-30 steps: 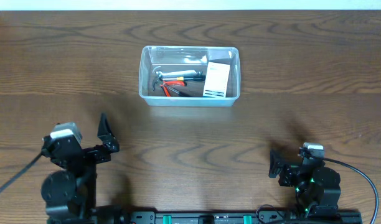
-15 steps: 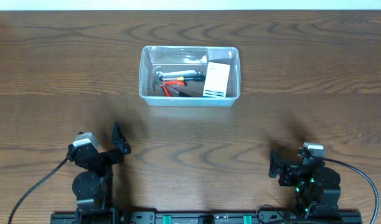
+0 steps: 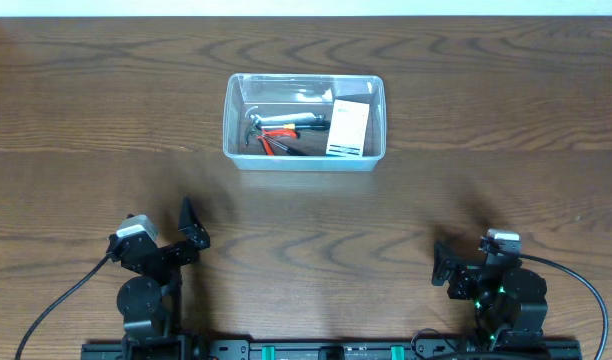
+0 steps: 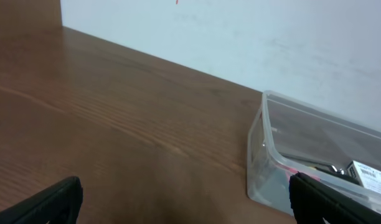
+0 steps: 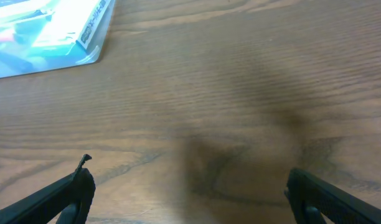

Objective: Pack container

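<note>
The left gripper [image 3: 193, 228] was spread wide. In its wrist view the two dark fingertips [image 4: 50, 200] sat at opposite lower corners with bare wood and the container's near corner between them, so it held nothing. The right gripper [image 3: 441, 264] was likewise parted and unloaded, and its fingertips [image 5: 69, 196] framed a stretch of table [image 5: 240, 93]. Both arms were folded low near the robot's base.

Ahead of the left gripper and off to its right stood the container [image 3: 229, 120], well apart from it. In the left wrist view its near corner and thin rim [image 4: 265, 143] rose at the right of the frame. From the right gripper the same tub lay ahead and to the left, with only a corner of it [image 5: 84, 57] showing at the upper left of that wrist view.

The tub's long axis ran side to side, crosswise to the line along which either gripper would reach forward, so each arm faced a long wall rather than an end. Inside it lay a hammer [image 3: 262, 122], red-handled pliers [image 3: 276, 144] and a white-and-blue box [image 3: 348, 128], the box toward the end nearer the right arm.

Judged from the overhead view, the left gripper was somewhat the nearer of the two. Any further reach would go forward and inward toward the table's middle, and packing looked close to finished.
</note>
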Action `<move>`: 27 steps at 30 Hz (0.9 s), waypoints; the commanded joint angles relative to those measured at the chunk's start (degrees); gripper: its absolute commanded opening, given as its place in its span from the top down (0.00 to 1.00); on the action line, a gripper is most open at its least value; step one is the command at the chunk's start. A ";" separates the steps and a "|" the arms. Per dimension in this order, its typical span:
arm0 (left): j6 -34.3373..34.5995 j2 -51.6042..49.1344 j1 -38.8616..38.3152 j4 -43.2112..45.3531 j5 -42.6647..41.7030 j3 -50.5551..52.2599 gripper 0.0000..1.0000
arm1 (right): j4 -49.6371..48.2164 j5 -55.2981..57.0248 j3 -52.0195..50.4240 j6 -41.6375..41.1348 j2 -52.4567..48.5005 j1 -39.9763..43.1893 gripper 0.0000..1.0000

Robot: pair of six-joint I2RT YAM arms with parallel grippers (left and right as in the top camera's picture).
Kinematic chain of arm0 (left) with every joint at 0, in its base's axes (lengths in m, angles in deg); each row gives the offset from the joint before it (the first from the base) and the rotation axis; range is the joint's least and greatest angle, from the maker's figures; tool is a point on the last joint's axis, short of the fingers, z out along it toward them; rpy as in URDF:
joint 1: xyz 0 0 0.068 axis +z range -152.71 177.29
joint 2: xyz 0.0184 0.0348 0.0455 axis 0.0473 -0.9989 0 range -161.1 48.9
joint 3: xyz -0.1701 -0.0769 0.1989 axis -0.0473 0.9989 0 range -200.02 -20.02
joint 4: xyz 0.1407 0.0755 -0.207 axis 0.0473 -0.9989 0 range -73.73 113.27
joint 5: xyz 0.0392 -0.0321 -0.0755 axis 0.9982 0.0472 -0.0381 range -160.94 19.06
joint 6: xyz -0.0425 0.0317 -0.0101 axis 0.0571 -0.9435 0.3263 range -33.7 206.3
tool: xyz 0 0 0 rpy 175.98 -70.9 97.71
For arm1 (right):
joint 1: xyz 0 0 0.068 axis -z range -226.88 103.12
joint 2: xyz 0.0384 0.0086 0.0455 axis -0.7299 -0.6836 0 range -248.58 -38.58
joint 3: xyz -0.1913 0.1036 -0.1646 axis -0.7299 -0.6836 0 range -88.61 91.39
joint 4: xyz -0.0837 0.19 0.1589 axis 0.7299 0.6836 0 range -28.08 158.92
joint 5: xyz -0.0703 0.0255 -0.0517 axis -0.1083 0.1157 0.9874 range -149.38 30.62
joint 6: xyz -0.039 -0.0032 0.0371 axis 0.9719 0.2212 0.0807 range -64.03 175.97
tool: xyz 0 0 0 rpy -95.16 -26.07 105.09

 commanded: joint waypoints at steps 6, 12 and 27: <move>0.74 -1.57 -0.22 -2.89 0.42 0.57 0.02 | 0.02 -0.22 -0.57 0.81 0.39 -0.02 0.01; 0.74 -1.90 -0.22 -2.91 0.42 0.57 0.02 | 0.02 -0.24 -0.57 0.81 0.39 -0.02 0.01; 0.74 -1.90 -0.22 -2.91 0.42 0.57 0.02 | 0.02 -0.24 -0.57 0.81 0.39 -0.02 0.01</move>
